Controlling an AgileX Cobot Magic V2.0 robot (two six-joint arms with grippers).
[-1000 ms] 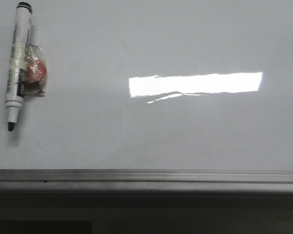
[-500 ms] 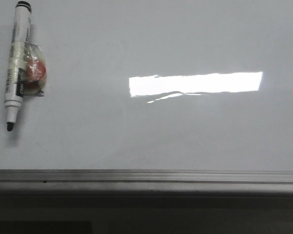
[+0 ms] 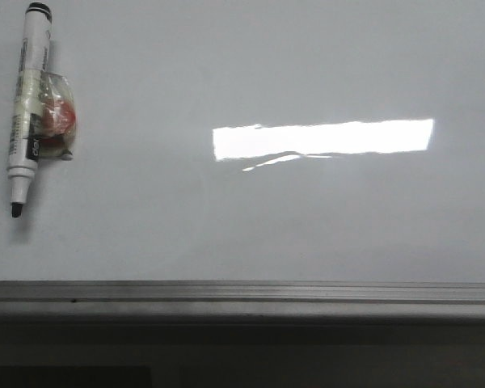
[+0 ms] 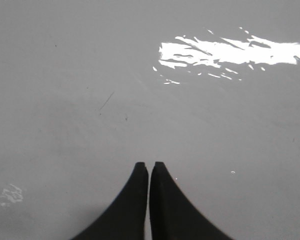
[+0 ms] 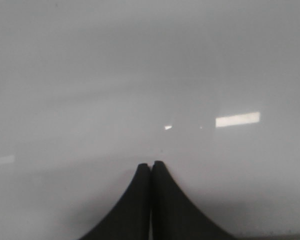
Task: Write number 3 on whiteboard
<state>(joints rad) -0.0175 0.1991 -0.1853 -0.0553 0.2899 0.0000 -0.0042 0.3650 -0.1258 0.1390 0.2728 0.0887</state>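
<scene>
Both grippers are pressed together and hold nothing: the left gripper shows its two black fingertips side by side with only a hairline between them, and the right gripper looks the same in its own wrist camera. Neither arm appears in the front view.

Seen from the front, left to right: a marker pen lies at the far left of the whiteboard, its dark tip toward the board's lower edge, its black end at the top. Touching the pen's right side is a small clear wrapper with something red inside. Toward the middle and right, a bright rectangular light reflection glares off the glossy surface — not a drawn mark. A grey metal rail runs along the lower edge.

No number 3 is visible on the board — its surface shows no written stroke.
</scene>
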